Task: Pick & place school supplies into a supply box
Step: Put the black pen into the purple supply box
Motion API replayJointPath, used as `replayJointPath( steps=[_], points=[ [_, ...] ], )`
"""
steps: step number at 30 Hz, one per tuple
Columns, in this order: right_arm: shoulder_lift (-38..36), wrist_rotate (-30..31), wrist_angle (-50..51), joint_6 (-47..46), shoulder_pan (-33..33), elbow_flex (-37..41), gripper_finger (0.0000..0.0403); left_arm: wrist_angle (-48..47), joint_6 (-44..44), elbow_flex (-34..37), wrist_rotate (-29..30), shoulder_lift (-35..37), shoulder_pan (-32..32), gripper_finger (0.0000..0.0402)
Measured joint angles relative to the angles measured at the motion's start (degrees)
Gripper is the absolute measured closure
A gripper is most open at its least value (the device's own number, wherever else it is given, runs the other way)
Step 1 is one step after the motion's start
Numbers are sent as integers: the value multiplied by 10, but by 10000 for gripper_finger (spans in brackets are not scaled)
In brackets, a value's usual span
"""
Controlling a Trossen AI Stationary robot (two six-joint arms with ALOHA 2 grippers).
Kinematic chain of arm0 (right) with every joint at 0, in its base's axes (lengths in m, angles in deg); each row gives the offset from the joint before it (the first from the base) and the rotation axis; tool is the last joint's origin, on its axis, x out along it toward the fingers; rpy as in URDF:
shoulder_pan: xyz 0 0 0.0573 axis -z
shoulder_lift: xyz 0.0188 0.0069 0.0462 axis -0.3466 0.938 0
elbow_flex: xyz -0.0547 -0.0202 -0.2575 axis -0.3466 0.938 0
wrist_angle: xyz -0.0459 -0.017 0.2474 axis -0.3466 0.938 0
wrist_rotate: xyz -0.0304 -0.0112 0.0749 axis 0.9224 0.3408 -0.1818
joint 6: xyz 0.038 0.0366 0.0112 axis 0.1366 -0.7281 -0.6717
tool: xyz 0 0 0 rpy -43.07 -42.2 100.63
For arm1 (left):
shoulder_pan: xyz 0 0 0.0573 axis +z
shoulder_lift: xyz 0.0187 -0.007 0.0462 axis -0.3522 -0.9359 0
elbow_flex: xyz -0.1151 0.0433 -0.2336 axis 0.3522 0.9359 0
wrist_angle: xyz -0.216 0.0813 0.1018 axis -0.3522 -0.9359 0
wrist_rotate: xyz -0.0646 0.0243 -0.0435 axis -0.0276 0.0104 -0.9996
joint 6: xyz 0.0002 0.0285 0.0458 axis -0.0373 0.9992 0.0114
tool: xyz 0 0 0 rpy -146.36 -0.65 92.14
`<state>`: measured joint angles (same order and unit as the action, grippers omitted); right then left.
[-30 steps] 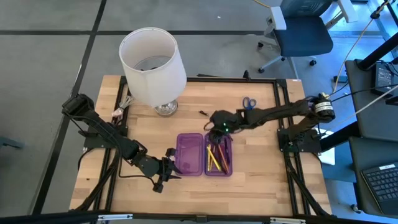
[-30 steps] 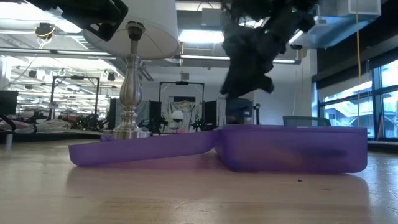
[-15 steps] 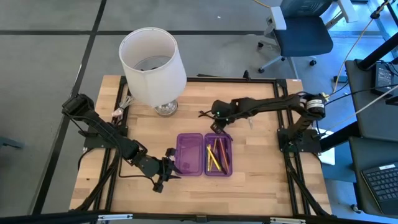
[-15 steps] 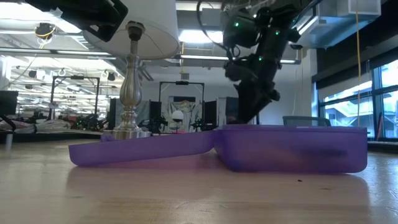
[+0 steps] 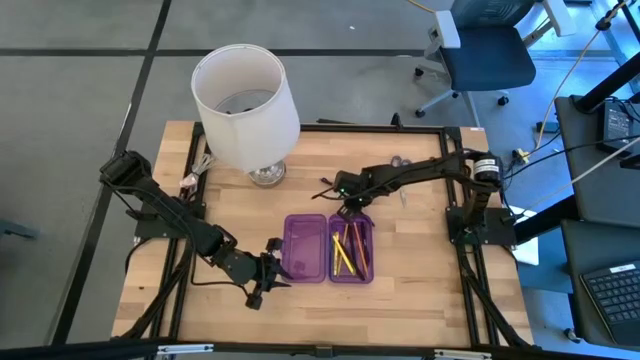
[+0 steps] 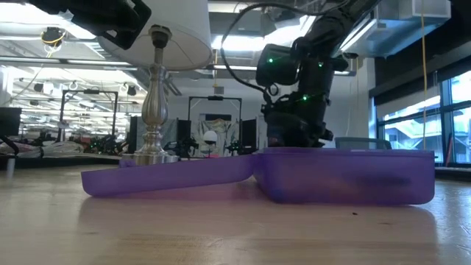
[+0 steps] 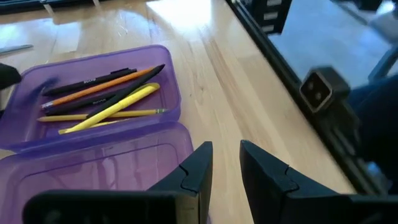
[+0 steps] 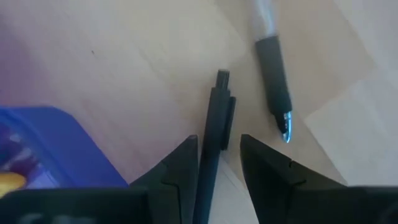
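Note:
The purple supply box [image 5: 330, 248] lies open on the table. Its right half holds several yellow, orange and black pens [image 7: 106, 93]; its left half is bare. My right gripper [image 5: 343, 195] is low at the table just beyond the box's far edge. It is open, with one finger on each side of a black pen [image 8: 214, 118] lying flat. I cannot tell whether they touch it. A second pen with a dark grip [image 8: 272, 74] lies beside it. My left gripper [image 7: 224, 158] waits, open, at the box's near left corner.
A white lampshade on a metal lamp [image 5: 245, 100] stands at the far left of the table. The blue-handled scissors [image 5: 399, 160] lie near the far edge, partly under my right arm. Bare wood lies to the right of the box and along the table's near edge.
My right gripper has moved from above the box's right half toward the far edge and down to the table, ending over the black pen. The right arm's elbow has swung toward the far edge and now partly covers the scissors.

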<state>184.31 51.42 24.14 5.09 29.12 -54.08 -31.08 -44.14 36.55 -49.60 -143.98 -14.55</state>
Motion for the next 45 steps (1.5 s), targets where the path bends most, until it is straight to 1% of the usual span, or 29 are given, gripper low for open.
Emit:
replayJointPath(
  steps=[4,8,13,16,20,24,28,32,36,39,42,45],
  points=[
    [10,0,-1,9,0,0,279,-3,24,1,15,42,-10,327],
    [13,3,-2,10,0,-1,279,19,48,28,19,116,-28,327],
    [13,6,-3,11,3,-1,291,120,63,123,56,222,-44,327],
    [13,8,-2,20,3,-1,311,183,63,187,77,275,-46,327],
    [13,9,-3,31,3,-1,344,251,68,253,107,324,-45,327],
    [13,13,-10,32,4,-2,365,287,69,290,118,346,-45,327],
    [16,13,9,24,4,-13,362,288,68,302,118,354,-46,327],
    [19,18,77,25,4,-55,361,289,68,302,115,355,-46,327],
    [17,52,140,26,-2,-111,365,289,68,302,113,355,-46,327],
    [17,60,171,24,-15,-154,362,289,68,302,113,355,-46,327],
    [16,46,183,-4,-42,-183,359,289,67,302,113,355,-46,327],
    [16,9,182,-70,-79,-195,360,288,60,302,112,355,-46,327]
  ],
)
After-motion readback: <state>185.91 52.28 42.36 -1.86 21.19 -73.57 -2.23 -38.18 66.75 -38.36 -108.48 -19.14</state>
